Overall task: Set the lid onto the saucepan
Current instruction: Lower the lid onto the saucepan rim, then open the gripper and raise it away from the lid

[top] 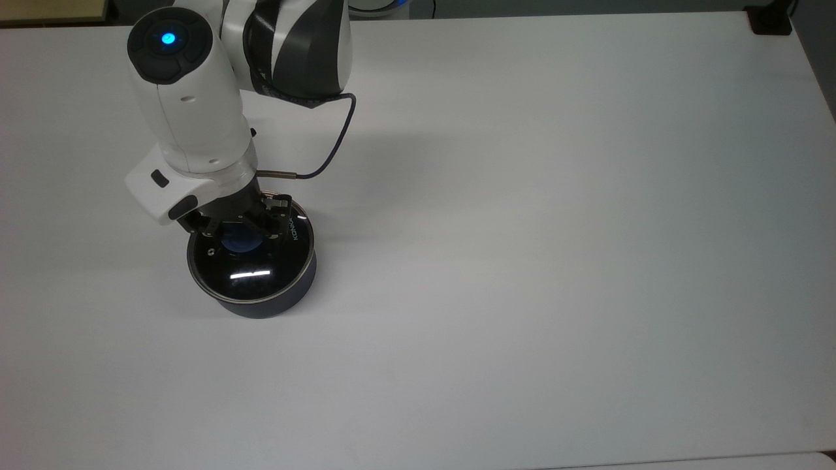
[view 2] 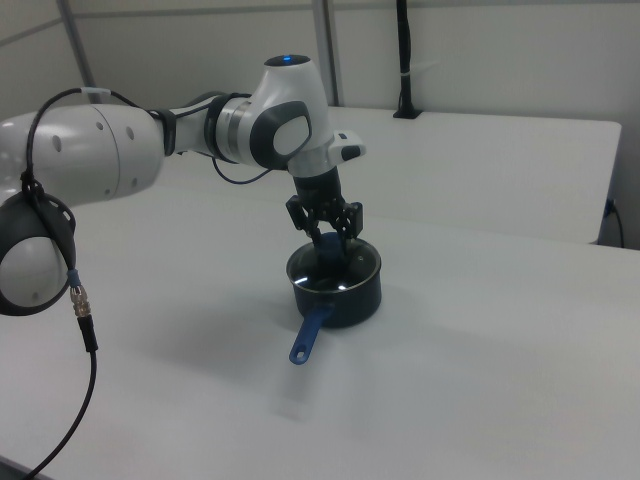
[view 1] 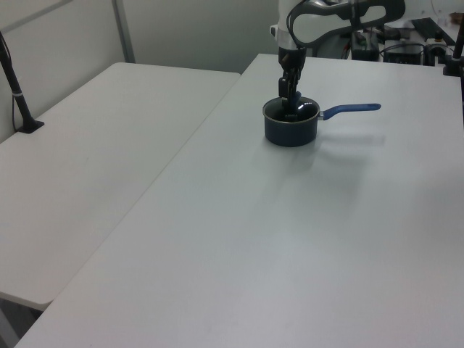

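Plainly, lid (top: 251, 264) lettered "KONKA" seated on saucepan (top: 287, 301), jaws clamped on its blue knob (top: 239, 240).

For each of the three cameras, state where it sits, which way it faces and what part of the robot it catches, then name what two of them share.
Top view: overhead, looking down at the white table; white arm and claw over the round clear glass lid on the dark round saucepan.
Left view: raised, off one table end, looking along it; arm at the far end, saucepan's long blue handle pointing to the left view's right.
Right view: raised, beside the robot, facing across the table; large arm joints close by.
Shared: left and right views both show the handle.
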Available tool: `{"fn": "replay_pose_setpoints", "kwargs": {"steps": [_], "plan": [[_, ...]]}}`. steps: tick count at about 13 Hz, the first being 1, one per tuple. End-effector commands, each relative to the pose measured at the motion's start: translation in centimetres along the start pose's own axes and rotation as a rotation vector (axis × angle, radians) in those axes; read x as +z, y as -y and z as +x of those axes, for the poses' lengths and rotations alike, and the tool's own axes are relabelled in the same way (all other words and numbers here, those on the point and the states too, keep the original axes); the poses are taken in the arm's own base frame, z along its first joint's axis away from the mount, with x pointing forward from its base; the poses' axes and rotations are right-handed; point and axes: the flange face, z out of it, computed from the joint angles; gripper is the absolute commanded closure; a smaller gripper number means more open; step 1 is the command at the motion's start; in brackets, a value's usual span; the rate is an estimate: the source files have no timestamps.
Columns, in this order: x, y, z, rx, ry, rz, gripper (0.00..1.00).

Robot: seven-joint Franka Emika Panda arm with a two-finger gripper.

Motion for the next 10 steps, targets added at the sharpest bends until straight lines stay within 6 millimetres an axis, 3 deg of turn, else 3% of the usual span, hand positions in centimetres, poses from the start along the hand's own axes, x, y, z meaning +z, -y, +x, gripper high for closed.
{"fn": "replay_pose_setpoints", "kwargs": {"steps": [1,2,3,7,10], "plan": [[1.3,0.6,1.0,-0.014,-0.044,-0.005,0.32],[1.8,1.5,1.0,-0.028,-0.043,-0.008,0.22],[1.5,1.4,1.0,-0.031,-0.044,-0.018,0.03],[-0.7,1.0,0.8,-0.049,-0.057,-0.061,0.0],[-5.9,0.5,-1.0,-0.037,-0.067,-0.048,0.0]]}}
